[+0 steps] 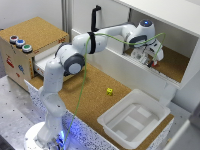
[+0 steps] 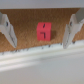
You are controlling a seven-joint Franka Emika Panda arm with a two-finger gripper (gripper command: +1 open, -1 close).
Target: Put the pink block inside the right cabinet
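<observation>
The pink block lies on the cork floor of the right cabinet, between the fingers of the gripper, which stand spread and apart from it, grasping nothing. Pulling out askew could let a finger nudge the block toward the front edge. In the exterior view the block is a blurred speck below the gripper.

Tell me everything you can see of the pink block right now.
The pink block is a tiny reddish-pink cube with faint dark marks on the face toward the wrist camera. It lies on the brown cork floor of the right cabinet, between the gripper's spread fingers, neither visibly touching it. In the exterior view it is only a small pink spot below the gripper.
</observation>
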